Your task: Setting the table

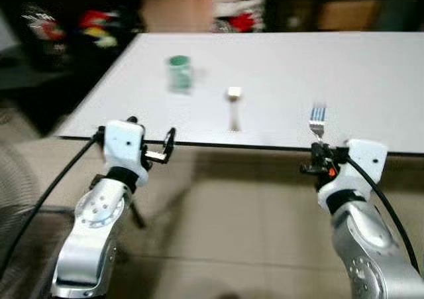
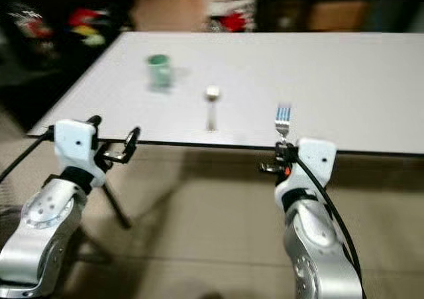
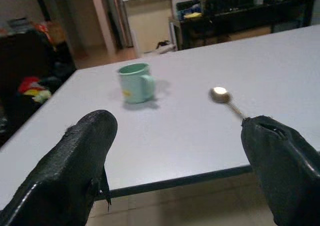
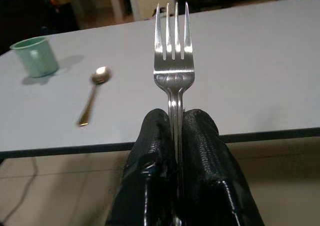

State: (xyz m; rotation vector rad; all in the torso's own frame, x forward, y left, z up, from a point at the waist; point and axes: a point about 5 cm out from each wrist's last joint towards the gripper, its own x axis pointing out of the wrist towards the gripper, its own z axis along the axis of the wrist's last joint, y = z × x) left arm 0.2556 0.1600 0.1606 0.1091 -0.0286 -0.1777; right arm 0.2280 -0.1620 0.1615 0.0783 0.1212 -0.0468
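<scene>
While both arms reach toward the near edge of the white table [image 1: 344,80], the left gripper [image 1: 159,150] sits just short of that edge with its fingers [image 3: 82,161] spread wide apart and nothing between them. Its wrist view looks past those fingers to a green mug [image 3: 136,82] standing upright toward the table's left side, with its handle clear there though blurred from the head. To the mug's right lies a spoon [image 1: 234,107], bowl away from the robot and handle pointing back at the near edge; the right wrist view shows it well apart from the mug. Farther right, the right gripper [image 1: 319,160] hovers at the table edge, clamped on the handle of a fork [image 4: 173,50]. The fork stands out along the fingers, tines over the tabletop. From the head the tines are only a blurred patch, while the right wrist view shows four of them sharply, and the two black pads [image 4: 155,151] pressed together around the stem.
</scene>
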